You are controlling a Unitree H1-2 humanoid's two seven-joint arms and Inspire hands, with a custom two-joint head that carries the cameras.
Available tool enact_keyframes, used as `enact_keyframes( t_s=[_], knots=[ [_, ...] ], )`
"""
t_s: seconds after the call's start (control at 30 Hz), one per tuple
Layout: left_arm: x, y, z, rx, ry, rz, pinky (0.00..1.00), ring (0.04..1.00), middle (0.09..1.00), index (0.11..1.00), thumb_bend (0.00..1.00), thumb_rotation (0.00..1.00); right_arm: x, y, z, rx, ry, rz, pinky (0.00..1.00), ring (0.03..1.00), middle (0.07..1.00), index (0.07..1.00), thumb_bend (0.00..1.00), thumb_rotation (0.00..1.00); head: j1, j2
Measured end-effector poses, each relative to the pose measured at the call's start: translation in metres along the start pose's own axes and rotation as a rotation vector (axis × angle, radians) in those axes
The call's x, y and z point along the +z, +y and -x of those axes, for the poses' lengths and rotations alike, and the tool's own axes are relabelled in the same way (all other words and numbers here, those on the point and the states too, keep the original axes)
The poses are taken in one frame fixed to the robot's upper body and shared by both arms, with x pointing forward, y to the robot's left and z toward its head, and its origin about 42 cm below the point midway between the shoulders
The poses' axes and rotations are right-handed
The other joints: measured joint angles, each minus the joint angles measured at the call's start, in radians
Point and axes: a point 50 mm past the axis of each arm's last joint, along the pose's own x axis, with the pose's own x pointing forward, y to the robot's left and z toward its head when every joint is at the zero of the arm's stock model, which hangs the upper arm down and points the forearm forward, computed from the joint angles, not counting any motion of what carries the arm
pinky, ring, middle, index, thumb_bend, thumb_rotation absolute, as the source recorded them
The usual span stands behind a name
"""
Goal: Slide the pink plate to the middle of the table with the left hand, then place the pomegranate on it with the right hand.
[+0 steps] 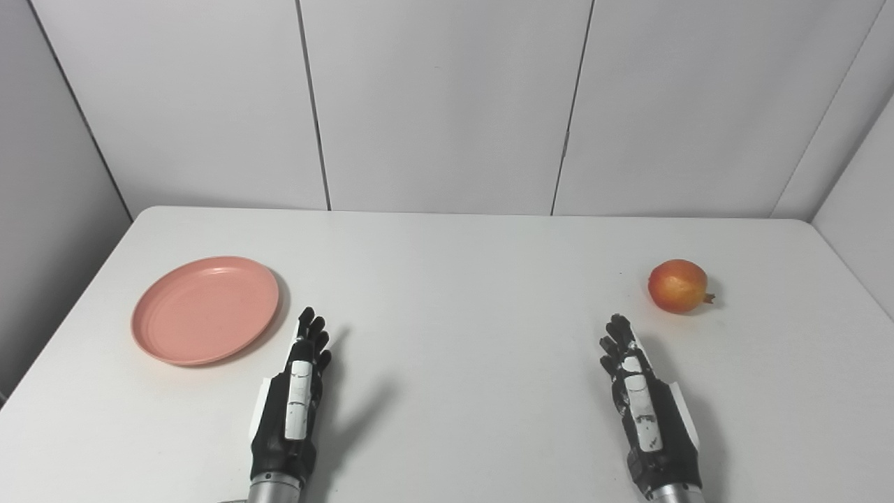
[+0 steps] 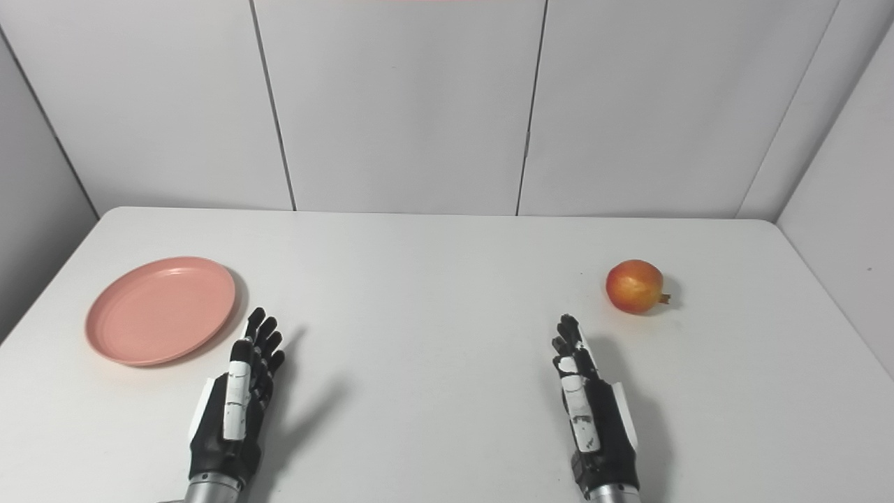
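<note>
Bench (image 1: 447,279) of plain white fills the lower part of both views, with pale grey panelled walls (image 1: 447,105) behind it and to each side. Taking the pink plate (image 1: 205,309) as the landmark: it lies flat and empty on the bench's left side, with nothing touching it and its rim casting a thin shadow on the surface.

The left hand (image 1: 297,391) sits just beside the plate, off its near right edge. It is edge-up, the fingers stretched forward and lying loosely side by side, closed around nothing; the fingertips (image 1: 310,323) point toward the back wall and come close to the plate's rim without meeting it. The black shell with a white strip along its upper edge shows clearly, and a shadow falls on the bench to its right.

The pomegranate (image 1: 677,286) rests on the bench well apart from the plate, far across on the right side and at about the same depth. It is red-orange with a yellowish patch, and its small crown points to the right.

The right hand (image 1: 639,391) is also far from the plate, nearer the front edge than the pomegranate and slightly to the fruit's left. It too is edge-up with fingers extended and empty, its fingertips near the pomegranate but clear of it.
</note>
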Motion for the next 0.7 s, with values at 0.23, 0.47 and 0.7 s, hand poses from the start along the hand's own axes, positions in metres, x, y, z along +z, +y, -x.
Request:
enact_keyframes(
  t_s=[0.23,0.47,0.7],
  knots=[
    [-0.001,-0.001,0.0,-0.004,0.002,-0.002,1.0,1.0,1.0,1.0,0.75,1.0,-0.001,-0.001,0.0,0.0,0.001,-0.005,1.0,0.98,0.977,0.964,0.84,0.94,0.037,-0.018],
    [-0.003,-0.006,-0.002,-0.003,-0.005,-0.02,1.0,1.0,1.0,1.0,0.74,1.0,-0.003,-0.005,0.0,0.005,0.0,-0.025,1.0,0.985,0.982,0.97,0.84,0.94,0.118,-0.058],
    [-0.006,-0.015,-0.004,0.008,-0.011,-0.042,1.0,1.0,1.0,1.0,0.74,1.0,-0.005,-0.014,-0.002,0.022,-0.012,-0.043,1.0,0.995,0.995,0.979,0.8,0.95,0.186,-0.098]
  ],
)
